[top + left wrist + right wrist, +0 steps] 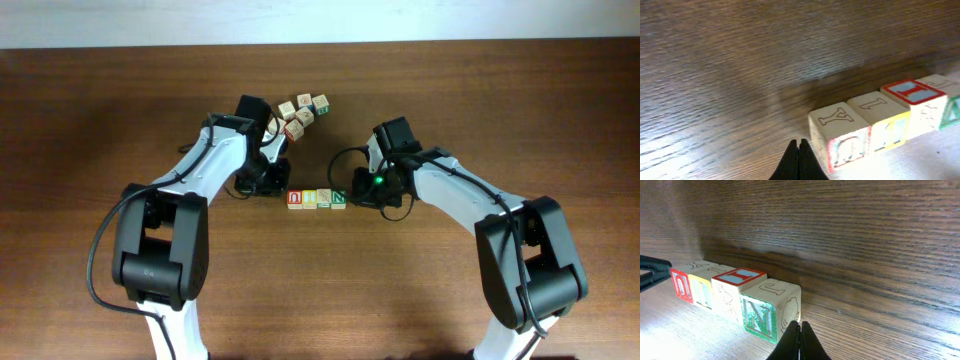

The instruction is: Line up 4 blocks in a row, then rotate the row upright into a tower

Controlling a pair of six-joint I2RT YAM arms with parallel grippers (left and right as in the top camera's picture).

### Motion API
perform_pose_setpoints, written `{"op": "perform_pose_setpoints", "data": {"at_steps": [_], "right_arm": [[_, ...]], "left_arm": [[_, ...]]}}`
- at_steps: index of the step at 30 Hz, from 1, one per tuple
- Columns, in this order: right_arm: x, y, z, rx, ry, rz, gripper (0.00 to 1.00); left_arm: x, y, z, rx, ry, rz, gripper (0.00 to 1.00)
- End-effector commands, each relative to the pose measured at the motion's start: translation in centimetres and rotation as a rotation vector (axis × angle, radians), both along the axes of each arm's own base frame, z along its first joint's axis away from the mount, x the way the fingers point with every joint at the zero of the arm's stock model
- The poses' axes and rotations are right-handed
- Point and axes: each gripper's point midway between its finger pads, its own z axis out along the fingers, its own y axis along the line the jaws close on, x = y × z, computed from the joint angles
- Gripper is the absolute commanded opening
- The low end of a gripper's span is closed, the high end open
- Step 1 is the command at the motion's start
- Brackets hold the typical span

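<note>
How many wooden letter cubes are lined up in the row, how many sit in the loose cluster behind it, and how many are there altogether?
row cubes: 4
cluster cubes: 6
Total: 10

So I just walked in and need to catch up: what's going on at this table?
A row of four letter blocks lies on the table, with a robot arm at each end. The left gripper, shut and empty, sits by the red-lettered end block; the right gripper, also shut and empty, sits by the green N block. Whether either touches its block is unclear. Six more cubes lie clustered farther back.
</note>
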Motion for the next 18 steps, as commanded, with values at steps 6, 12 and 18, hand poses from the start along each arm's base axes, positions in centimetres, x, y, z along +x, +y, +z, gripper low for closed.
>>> {"op": "perform_pose_setpoints", "data": {"at_steps": [6,12,18], "right_arm": [[-0.64,0.19,-0.96,0.016,0.031,0.013,0.04],[-0.64,0.25,-0.92,0.021,0.037,0.005,0.04],[-0.63,0.25,-0.92,0.021,0.036,0.004,0.04]], "left_arm": [[-1.53,-1.57,-0.07,-0.096,0.074,-0.009,0.0],[-1.51,-1.57,-0.1,-0.097,0.073,-0.008,0.0],[-0.75,-0.77,-0.48,-0.041,0.053,0.045,0.0]]}}
